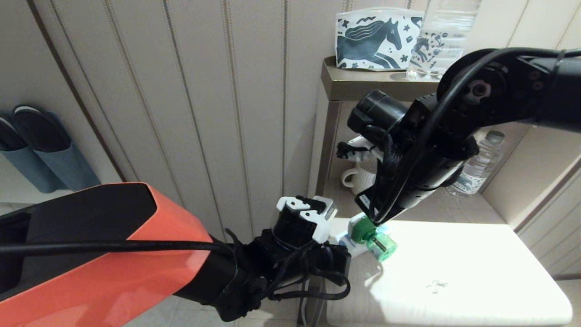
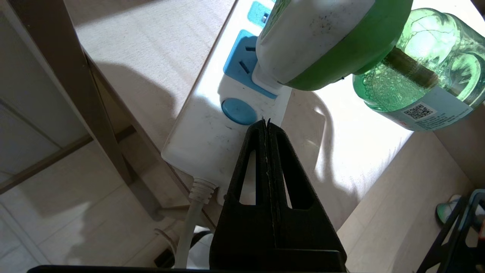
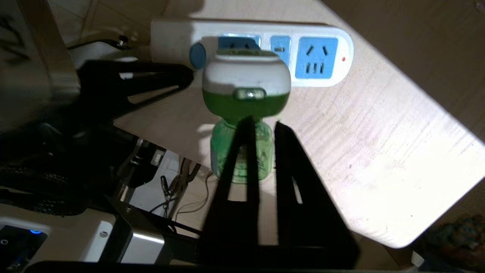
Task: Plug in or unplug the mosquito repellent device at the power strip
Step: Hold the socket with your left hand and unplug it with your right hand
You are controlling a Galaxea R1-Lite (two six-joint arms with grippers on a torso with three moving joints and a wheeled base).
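Right end effector sits at the green bottle of the mosquito repellent device, fingers slightly parted with a narrow gap, nothing gripped. Left end effector is clenched, empty, tips pressing down on the power strip just beside its blue button. Device is seated in the socket panel next to that button, strip lying at the edge of the pale surface. Looks like an unplug. To do it well: open wider, take the white-green head rather than the bottle, pull straight along the prong axis, keep left pinning the strip so it doesn't lift.
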